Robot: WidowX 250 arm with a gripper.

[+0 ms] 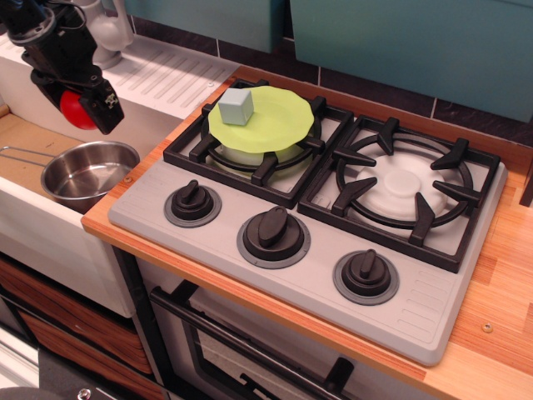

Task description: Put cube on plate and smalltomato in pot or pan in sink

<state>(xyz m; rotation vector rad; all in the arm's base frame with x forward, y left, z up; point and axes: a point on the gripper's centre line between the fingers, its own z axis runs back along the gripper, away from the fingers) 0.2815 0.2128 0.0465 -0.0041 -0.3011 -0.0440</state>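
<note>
The pale grey-blue cube (236, 107) rests on the lime-green plate (271, 122), which lies on the left rear burner grate. My gripper (81, 110) hangs at the far left above the sink (33, 158), shut on the red smalltomato (73, 111), which shows between the black fingers. The shiny steel pot (87, 173) with its thin wire handle stands in the sink, below and slightly right of the tomato. The pot holds nothing.
A ribbed white drainboard (171, 77) runs behind the sink, with the white faucet (104, 29) base at top left. The stove (333, 208) has a bare right burner (405, 190) and three black knobs along its front. A wooden counter (500, 308) lies to the right.
</note>
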